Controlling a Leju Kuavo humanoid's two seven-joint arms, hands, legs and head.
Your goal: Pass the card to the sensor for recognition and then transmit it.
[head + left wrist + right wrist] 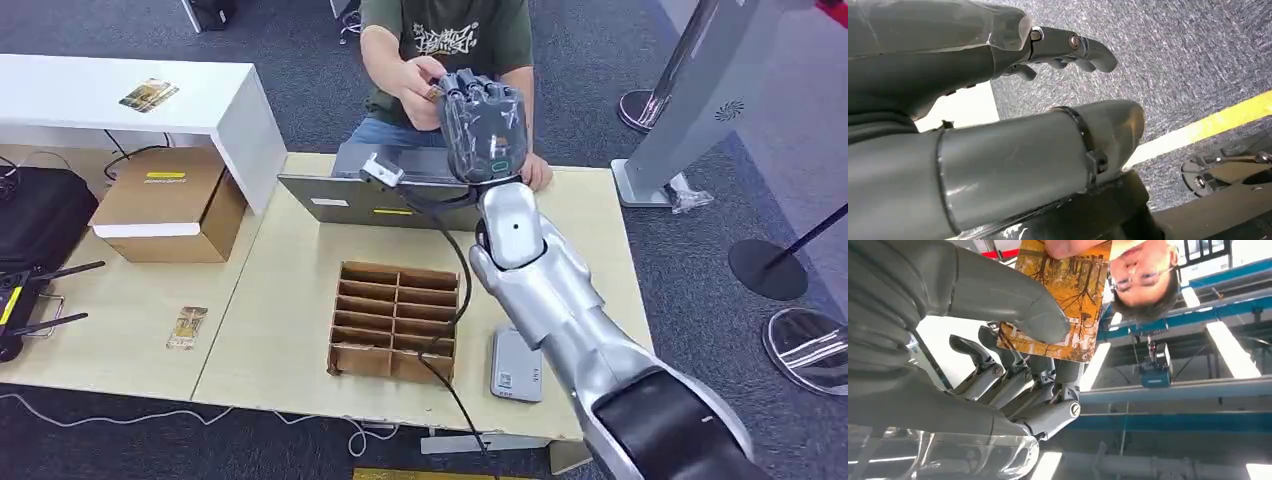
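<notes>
**Robot's right hand and a person both hold an orange card above the table**

The robot's silver right arm reaches forward across a pale wooden table (pixel 290 300), its grey right hand (pixel 483 125) raised in front of a seated person in a dark green printed shirt (pixel 447 38). In the right wrist view, the thick grey thumb (pixel 1013 305) presses an orange card printed with autumn trees (pixel 1075 295) against the darker fingers (pixel 1013 375), so the right hand grips the card. The person's fingers (pixel 1068 246) pinch the card's opposite edge.

On the table lie a brown cardboard divider tray with many compartments (pixel 395 322), a small grey rectangular sensor pad (pixel 515 367) just beside it, and a second small card (pixel 187 327) well apart.

The left hand (pixel 1058 47) hangs over grey carpet (pixel 1198 50), its fingers slightly curled around nothing.
</notes>
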